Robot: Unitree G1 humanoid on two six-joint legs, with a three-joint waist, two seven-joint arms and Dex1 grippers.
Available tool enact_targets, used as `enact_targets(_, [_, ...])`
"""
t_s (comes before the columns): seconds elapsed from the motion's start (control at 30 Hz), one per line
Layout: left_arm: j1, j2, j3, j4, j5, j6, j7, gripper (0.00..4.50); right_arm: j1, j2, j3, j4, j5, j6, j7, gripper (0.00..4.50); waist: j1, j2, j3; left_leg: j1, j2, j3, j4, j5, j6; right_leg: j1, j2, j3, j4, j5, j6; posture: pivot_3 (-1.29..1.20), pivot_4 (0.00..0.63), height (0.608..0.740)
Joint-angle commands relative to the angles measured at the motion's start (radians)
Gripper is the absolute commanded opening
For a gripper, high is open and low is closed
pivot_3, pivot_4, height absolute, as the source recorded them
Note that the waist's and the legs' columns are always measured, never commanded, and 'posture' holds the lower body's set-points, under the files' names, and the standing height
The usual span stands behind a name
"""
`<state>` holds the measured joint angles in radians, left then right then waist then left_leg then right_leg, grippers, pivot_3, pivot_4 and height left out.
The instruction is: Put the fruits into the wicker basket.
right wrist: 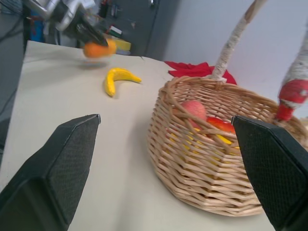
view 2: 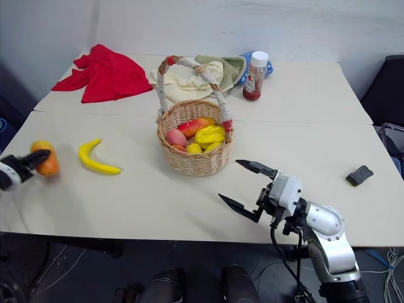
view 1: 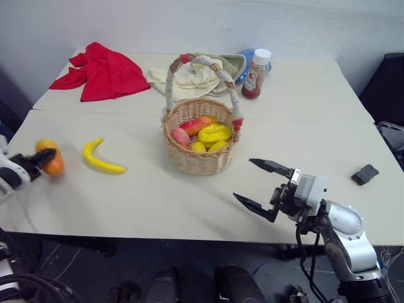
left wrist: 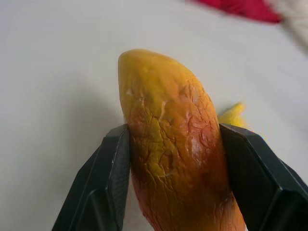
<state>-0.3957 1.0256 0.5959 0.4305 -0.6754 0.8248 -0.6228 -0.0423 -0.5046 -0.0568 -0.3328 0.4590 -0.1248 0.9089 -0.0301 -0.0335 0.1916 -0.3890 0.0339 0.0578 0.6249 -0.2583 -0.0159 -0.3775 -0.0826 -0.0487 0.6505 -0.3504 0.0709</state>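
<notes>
In the head views, the mango [view 1: 50,158] was held at the bench's [view 1: 158,202] left edge by the left pincer [view 1: 39,160], with the banana [view 1: 100,157] lying just beside it. The wicker basket [view 1: 201,158], already holding fruit, stood mid-bench. The right pincer [view 1: 257,184] was spread wide and empty near it.

In the left wrist view, the mango was clamped between both black fingers [left wrist: 103,187].

In the right wrist view, the basket was seen between the parted fingers [right wrist: 53,168].

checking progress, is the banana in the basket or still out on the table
Out. The banana lies flat on the table, apart from the wicker basket, which already holds other fruit.
</notes>
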Motion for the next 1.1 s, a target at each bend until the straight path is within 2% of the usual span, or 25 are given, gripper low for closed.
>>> enact_targets(0.03, [0.082,0.08,-0.068,-0.353,-0.163,0.025,-0.429,2.46,0.022,-0.01,-0.101,-0.059,0.079,0.065,-0.08,4.5,0.007,0.001,0.0,0.0,-0.001,0.0,-0.001,-0.001,-0.002,0.001,-0.001,0.0,-0.001,0.0,0.0,0.0,0.15,0.74])
enact_targets(0.07, [0.052,0.071,-0.12,-0.396,-0.165,0.021,-0.443,2.46,0.029,-0.014,-0.126,-0.061,0.088,0.084,-0.098,4.5,0.012,0.003,0.0,0.0,-0.002,-0.002,-0.001,-0.003,-0.007,0.002,-0.004,-0.001,-0.003,-0.001,-0.001,0.0,0.15,0.74])
enact_targets(0.17, [-0.08,0.018,-0.308,-0.466,-0.073,-0.075,-0.465,2.46,0.04,-0.007,-0.161,-0.07,0.083,0.111,-0.149,4.5,0.029,0.011,-0.001,0.0,-0.005,0.002,-0.002,-0.003,0.001,0.003,-0.01,-0.003,-0.005,-0.001,-0.002,0.0,0.15,0.74])
enact_targets(0.23, [-0.222,-0.081,-0.407,-0.446,-0.043,-0.096,-0.443,2.46,0.041,0.008,-0.163,-0.084,0.07,0.116,-0.185,4.5,0.033,0.012,-0.001,0.0,-0.005,0.005,-0.003,-0.001,0.003,0.003,-0.01,-0.003,-0.005,0.0,0.0,0.0,0.15,0.74])
enact_targets(0.3, [-0.356,-0.22,-0.48,-0.381,-0.005,-0.142,-0.408,2.46,0.045,0.026,-0.168,-0.104,0.065,0.116,-0.223,4.5,0.033,0.011,-0.001,-0.001,-0.005,0.006,-0.003,0.003,0.009,0.003,-0.009,-0.004,-0.004,0.001,0.001,0.0,0.15,0.74])
enact_targets(0.37, [-0.424,-0.323,-0.528,-0.33,0.04,-0.203,-0.403,2.46,0.053,0.041,-0.168,-0.126,0.061,0.117,-0.252,4.5,0.029,0.011,-0.001,-0.003,-0.005,0.006,0.0,0.004,0.01,0.002,-0.008,-0.005,-0.003,0.002,0.003,0.0,0.15,0.74])
enact_targets(0.57, [-0.534,-0.503,-0.629,-0.158,0.212,-0.31,-0.29,2.46,0.077,0.067,-0.127,-0.191,0.018,0.116,-0.299,4.5,0.008,0.01,0.0,-0.003,-0.001,0.012,0.004,0.004,0.006,0.001,0.0,0.0,-0.004,0.003,0.006,0.0,0.15,0.74])
enact_targets(0.63, [-0.558,-0.539,-0.624,-0.119,0.237,-0.306,-0.247,3.16,0.079,0.072,-0.117,-0.202,0.009,0.118,-0.308,4.5,0.006,0.009,0.0,-0.003,-0.001,0.011,0.005,0.004,0.006,0.001,0.001,0.0,-0.004,0.003,0.006,0.0,0.15,0.74])
enact_targets(0.8, [-0.53,-0.562,-0.531,-0.13,0.223,-0.356,-0.195,4.47,0.075,0.068,-0.098,-0.197,0.0,0.108,-0.292,4.5,0.003,0.009,0.0,-0.003,0.001,0.011,0.005,0.004,0.006,0.001,0.001,0.001,-0.003,0.003,0.007,0.0,0.15,0.74])
enact_targets(0.9, [-0.445,-0.527,-0.457,-0.212,0.195,-0.399,-0.206,4.47,0.059,0.073,-0.081,-0.187,0.016,0.102,-0.268,4.5,0.0,0.009,0.0,-0.001,0.002,0.012,0.004,0.004,0.004,0.001,0.003,0.002,-0.003,0.003,0.007,0.0,0.15,0.74])
enact_targets(1.0, [-0.313,-0.448,-0.307,-0.317,0.107,-0.344,-0.204,4.47,0.023,0.074,-0.014,-0.17,0.007,0.089,-0.207,4.5,-0.005,0.009,0.0,-0.001,0.004,0.012,0.004,0.004,0.003,0.001,0.004,0.002,-0.003,0.003,0.006,0.0,0.15,0.74])
enact_targets(1.1, [-0.119,-0.344,-0.132,-0.383,0.053,-0.301,-0.208,4.47,-0.021,0.058,0.034,-0.139,0.018,0.08,-0.125,4.5,-0.016,0.008,0.0,-0.001,0.006,0.011,0.003,0.004,0.003,0.001,0.004,0.002,-0.003,0.002,0.006,0.0,0.15,0.74])
